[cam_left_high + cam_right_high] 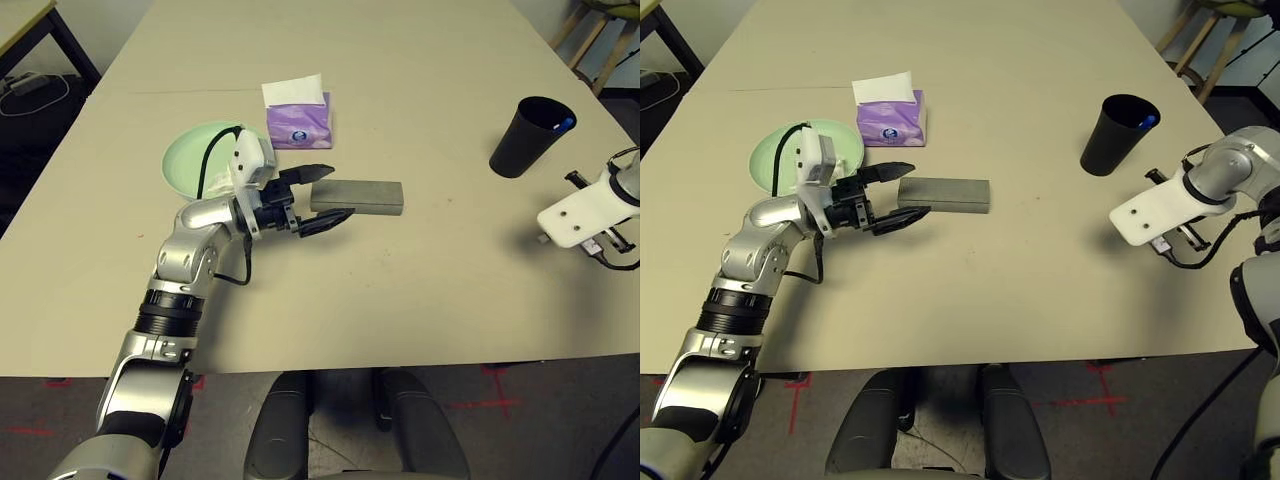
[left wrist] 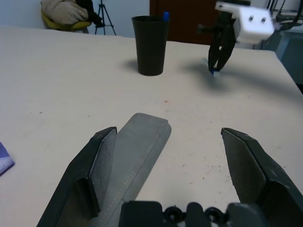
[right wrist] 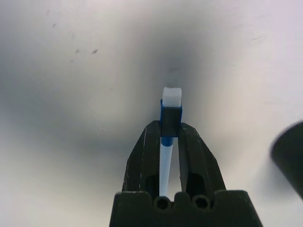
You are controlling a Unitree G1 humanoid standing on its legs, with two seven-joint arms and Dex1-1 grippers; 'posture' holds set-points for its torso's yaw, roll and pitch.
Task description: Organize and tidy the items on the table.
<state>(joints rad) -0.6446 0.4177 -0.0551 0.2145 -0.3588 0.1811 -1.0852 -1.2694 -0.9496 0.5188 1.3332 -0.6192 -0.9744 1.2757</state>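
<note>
Beige bench (image 1: 420, 290): left tool (image 1: 322, 198) spread wide around the grey case (image 1: 357, 196) end; right tool (image 3: 169, 137) clamped on a white pen (image 3: 166, 156).

The right gripper (image 3: 169, 130) is closed on a white pen (image 3: 165, 163), its two black fingers (image 3: 142, 156) pressed against the pen's slim shaft from either side. The pen's blue collar and square white end stick out just past the fingertips, above the plain beige table (image 3: 71, 118). A soft dark shadow lies on the table beneath. A dark rounded shape (image 3: 289, 153), cut off, sits near the gripper; it is the black cup.
</note>
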